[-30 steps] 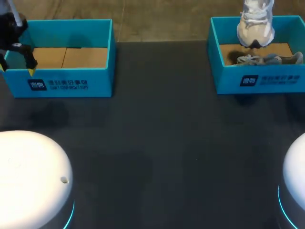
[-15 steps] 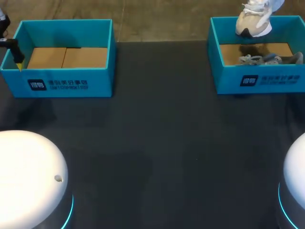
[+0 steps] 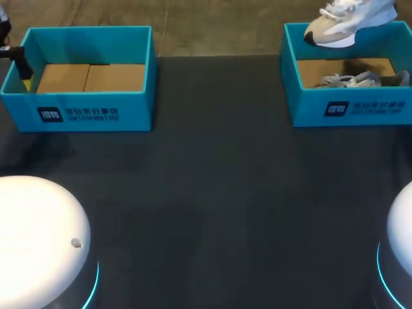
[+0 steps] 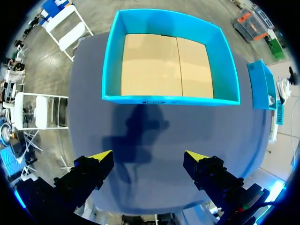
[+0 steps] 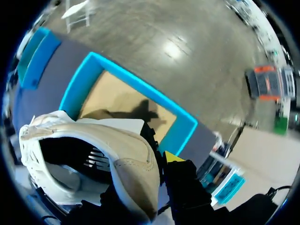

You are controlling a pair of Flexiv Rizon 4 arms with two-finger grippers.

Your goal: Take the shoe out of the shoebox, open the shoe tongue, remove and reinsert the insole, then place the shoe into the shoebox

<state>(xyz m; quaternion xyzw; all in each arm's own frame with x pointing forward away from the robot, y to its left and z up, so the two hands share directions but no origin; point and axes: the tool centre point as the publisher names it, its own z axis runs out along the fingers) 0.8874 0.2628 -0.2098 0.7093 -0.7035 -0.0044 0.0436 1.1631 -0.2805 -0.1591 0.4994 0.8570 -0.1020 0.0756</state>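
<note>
Right gripper [image 5: 157,161] — clamped on the heel collar of the white-and-beige shoe [image 3: 351,19], held aloft over the far wall of the right shoebox [image 3: 347,109]; a second shoe [image 3: 360,80] lies inside. Left gripper [image 4: 148,159] — fingers apart, empty, above the table [image 4: 164,140] near the left shoebox [image 4: 168,99].

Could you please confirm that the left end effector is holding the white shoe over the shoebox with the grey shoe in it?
Not quite: the right end effector holds the white shoe over the shoebox with the grey shoe in it, as the right wrist view shows. The left end effector is open, holding nothing, near the other shoebox.
</note>
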